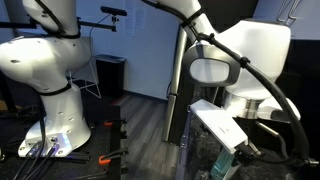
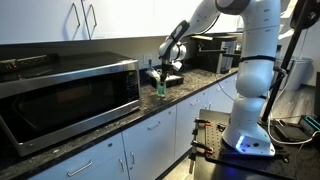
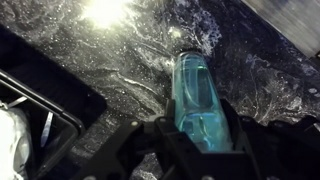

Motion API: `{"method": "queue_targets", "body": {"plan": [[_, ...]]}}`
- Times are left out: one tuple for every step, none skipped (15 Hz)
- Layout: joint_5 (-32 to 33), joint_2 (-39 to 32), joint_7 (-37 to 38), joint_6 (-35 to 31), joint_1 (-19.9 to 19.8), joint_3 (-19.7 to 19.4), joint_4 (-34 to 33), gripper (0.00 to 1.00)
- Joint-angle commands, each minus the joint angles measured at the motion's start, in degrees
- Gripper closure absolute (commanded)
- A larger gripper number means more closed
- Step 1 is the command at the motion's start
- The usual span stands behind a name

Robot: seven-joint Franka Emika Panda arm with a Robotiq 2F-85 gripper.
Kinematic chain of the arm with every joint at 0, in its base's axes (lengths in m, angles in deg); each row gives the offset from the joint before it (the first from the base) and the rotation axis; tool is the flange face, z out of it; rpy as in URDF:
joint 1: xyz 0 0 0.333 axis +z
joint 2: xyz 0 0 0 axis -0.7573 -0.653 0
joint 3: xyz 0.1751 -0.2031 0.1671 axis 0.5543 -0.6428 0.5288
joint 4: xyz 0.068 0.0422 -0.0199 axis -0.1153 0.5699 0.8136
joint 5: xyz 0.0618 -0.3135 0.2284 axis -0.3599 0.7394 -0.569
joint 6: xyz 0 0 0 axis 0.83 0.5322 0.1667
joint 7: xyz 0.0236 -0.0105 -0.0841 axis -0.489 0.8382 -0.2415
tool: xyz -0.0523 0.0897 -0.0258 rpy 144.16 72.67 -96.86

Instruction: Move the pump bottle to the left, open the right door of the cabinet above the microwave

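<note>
The pump bottle [image 2: 160, 88] is pale green and stands on the dark counter to the right of the microwave [image 2: 70, 95]. My gripper [image 2: 164, 72] comes down over it from above. In the wrist view the gripper [image 3: 200, 128] has a jaw on each side of the bottle's translucent body [image 3: 195, 85] and is shut on it. The pump head is hidden there. The white cabinet above the microwave shows two silver bar handles. Its right door [image 2: 112, 18] is closed.
The speckled black counter [image 2: 195, 92] runs rightwards to black appliances [image 2: 215, 50] at the back. A black object [image 3: 40, 95] lies close to the bottle's left in the wrist view. An exterior view shows the white arm [image 1: 245, 60], the bottle in my gripper, the arm's base [image 1: 50, 75] and floor.
</note>
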Motion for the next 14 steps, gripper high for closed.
{"method": "queue_targets", "body": {"plan": [[-0.36, 0.02, -0.18, 0.13, 1.68, -1.65, -0.02, 0.80], [1.01, 0.04, 1.98, -0.56, 2.43, -1.91, 0.10, 0.80], [2.77, -0.54, 5.39, -0.64, 3.71, -2.30, -0.51, 0.80], [4.54, -1.05, 8.24, -0.48, 4.81, -2.65, -1.04, 0.80], [6.59, -1.99, 11.47, 0.04, 6.15, -2.62, -2.28, 0.80], [8.37, -2.78, 14.04, 0.74, 7.27, -2.25, -3.50, 0.80], [11.19, -3.26, 17.29, 1.20, 8.58, -2.30, -4.44, 0.80], [13.58, -3.77, 19.82, 1.68, 9.70, -2.28, -5.49, 0.80], [16.38, -4.60, 22.98, 2.06, 11.03, -2.47, -6.94, 0.80], [18.77, -5.40, 25.54, 2.39, 12.10, -2.79, -8.21, 0.80], [21.44, -6.23, 28.47, 2.78, 13.03, -3.43, -9.41, 0.80], [22.92, -6.76, 30.33, 3.00, 13.51, -3.67, -10.24, 0.80], [23.68, -7.15, 31.58, 2.68, 13.53, -3.92, -10.61, 0.80], [23.83, -7.73, 32.62, 1.90, 13.43, -4.10, -11.01, 0.80]]}}
